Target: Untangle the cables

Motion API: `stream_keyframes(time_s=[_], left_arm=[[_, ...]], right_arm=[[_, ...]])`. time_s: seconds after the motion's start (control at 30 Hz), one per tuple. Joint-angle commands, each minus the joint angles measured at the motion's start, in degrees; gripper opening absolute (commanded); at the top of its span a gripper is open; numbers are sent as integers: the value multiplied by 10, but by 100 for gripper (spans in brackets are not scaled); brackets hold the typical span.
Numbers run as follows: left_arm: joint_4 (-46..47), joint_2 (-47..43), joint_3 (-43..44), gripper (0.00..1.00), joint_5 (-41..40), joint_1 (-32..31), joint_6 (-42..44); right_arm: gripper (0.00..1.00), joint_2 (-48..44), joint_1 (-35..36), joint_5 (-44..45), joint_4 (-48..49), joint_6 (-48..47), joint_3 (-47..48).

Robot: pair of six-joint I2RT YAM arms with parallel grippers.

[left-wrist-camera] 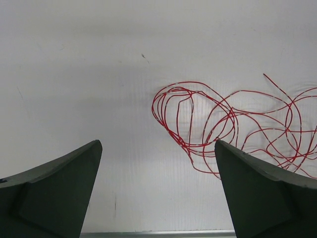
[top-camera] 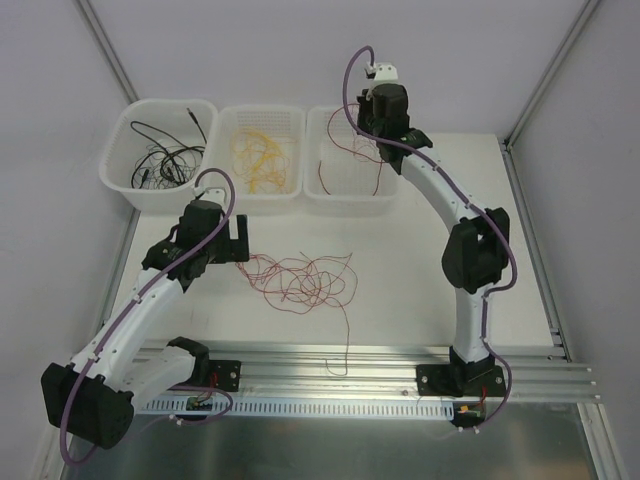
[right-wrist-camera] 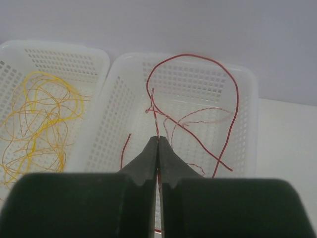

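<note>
Right wrist: cable (right-wrist-camera: 185, 55) pinched in pincer (right-wrist-camera: 158, 140).

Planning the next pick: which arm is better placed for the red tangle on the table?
Left: left gripper open beside the red tangle; right gripper shut on a red cable over the basket.

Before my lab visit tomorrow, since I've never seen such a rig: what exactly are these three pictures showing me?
Two robot arms are bolted to a table. One picture looks down on both from above. The other two come from a camera on each wrist, so you see that arm's own dark fingers. A tangle of red cables lies on the table. Three white baskets at the back hold black cables, yellow cables and red ones. The left claw is open and empty, next to the tangle. The right claw is shut on one red cable over the right-hand basket.
</note>
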Motion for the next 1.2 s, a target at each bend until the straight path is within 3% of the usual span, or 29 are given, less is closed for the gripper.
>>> stream_keyframes(time_s=[0.0,0.1,0.2,0.23,0.27,0.4,0.53,0.73,0.9,1.17], left_arm=[[14,-13,-4,99,-17,6,9],[14,-9,-3,99,-14,7,9],[14,-6,-3,99,-9,8,9],[13,-5,-3,99,-8,9,9],[14,-5,-3,99,-7,10,9],[15,-6,-4,99,-9,10,8],[16,-6,-3,99,-10,13,8],[18,-18,-7,99,-24,18,5],[23,-36,-14,99,-56,22,-2],[38,-71,-27,99,-94,27,-2]], right_arm=[[2,17,-8,-43,39,50,28],[5,52,-12,-50,27,61,32],[25,87,-15,-73,-2,64,47],[40,89,-16,-81,-8,64,47],[45,90,-16,-89,-14,64,46],[63,49,-17,-131,-23,59,26],[73,-22,-16,-155,-54,36,-1],[78,-150,-2,-220,-147,-14,-92],[79,-295,42,-235,-236,-66,-237],[79,-441,206,-196,-316,-57,-435]])
